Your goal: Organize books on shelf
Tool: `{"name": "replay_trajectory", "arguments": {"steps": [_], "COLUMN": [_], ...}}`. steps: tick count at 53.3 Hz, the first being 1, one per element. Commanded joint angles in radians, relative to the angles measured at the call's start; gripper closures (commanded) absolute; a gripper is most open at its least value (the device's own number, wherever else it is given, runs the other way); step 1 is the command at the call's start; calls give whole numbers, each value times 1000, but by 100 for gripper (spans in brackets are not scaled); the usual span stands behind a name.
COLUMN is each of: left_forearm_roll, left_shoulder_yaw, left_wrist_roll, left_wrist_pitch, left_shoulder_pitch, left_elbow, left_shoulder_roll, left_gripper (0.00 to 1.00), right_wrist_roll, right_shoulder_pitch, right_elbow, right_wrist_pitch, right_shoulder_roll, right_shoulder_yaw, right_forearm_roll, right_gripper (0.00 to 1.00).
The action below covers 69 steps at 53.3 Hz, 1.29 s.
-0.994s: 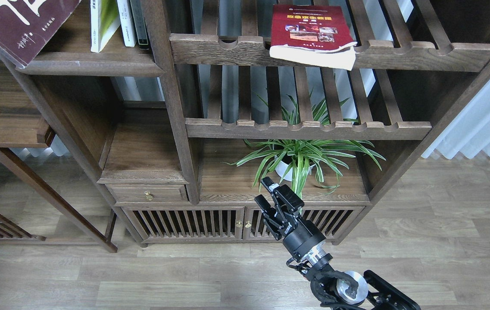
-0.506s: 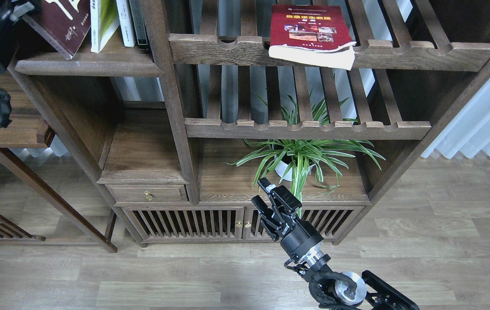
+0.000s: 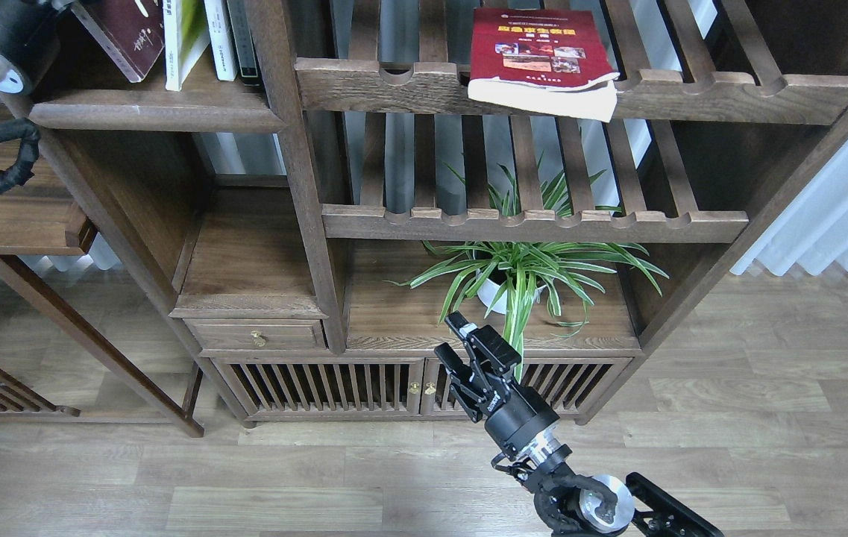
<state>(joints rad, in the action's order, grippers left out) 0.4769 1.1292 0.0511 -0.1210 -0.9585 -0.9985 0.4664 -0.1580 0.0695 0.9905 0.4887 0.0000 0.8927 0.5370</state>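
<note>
On the solid dark-brown wooden shelf (image 3: pixel 148 112), a maroon book (image 3: pixel 129 33) leans against a yellow-green book (image 3: pixel 183 33); left jaws unseen, right gripper (image 3: pixel 461 347) jaws apart, empty.

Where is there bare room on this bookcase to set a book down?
The small ledge above the drawer is bare. The slatted rack right of the red book is open. The shelf is crowded with books, and the plant fills its bay.
</note>
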Motion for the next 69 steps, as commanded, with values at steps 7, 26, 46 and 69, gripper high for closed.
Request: {"name": "replay_trajectory", "arguments": {"steps": [7, 26, 46, 69], "left_forearm_roll": [8, 23, 25, 22], "left_shoulder_yaw": [-51, -138, -184, -192], "left_wrist_roll": [-23, -68, -119, -137], "left_wrist_pitch": [-17, -45, -43, -49], "left_shoulder_pitch": [-49, -103, -131, -131], "left_elbow": [72, 178, 219, 204], "left_shoulder_roll": [3, -3, -18, -25], "left_gripper": [97, 95, 85, 68], "right_wrist_roll": [0, 0, 0, 0], "right_shoulder_pitch": [1, 1, 1, 0], "right_elbow": [0, -1, 0, 0], "right_wrist_pitch": [0, 0, 0, 0], "right_shoulder_roll": [0, 0, 0, 0], "right_shoulder_yaw": [0, 0, 0, 2], "right_forearm_roll": [0, 1, 1, 1], "right_gripper": [26, 26, 26, 26]}}
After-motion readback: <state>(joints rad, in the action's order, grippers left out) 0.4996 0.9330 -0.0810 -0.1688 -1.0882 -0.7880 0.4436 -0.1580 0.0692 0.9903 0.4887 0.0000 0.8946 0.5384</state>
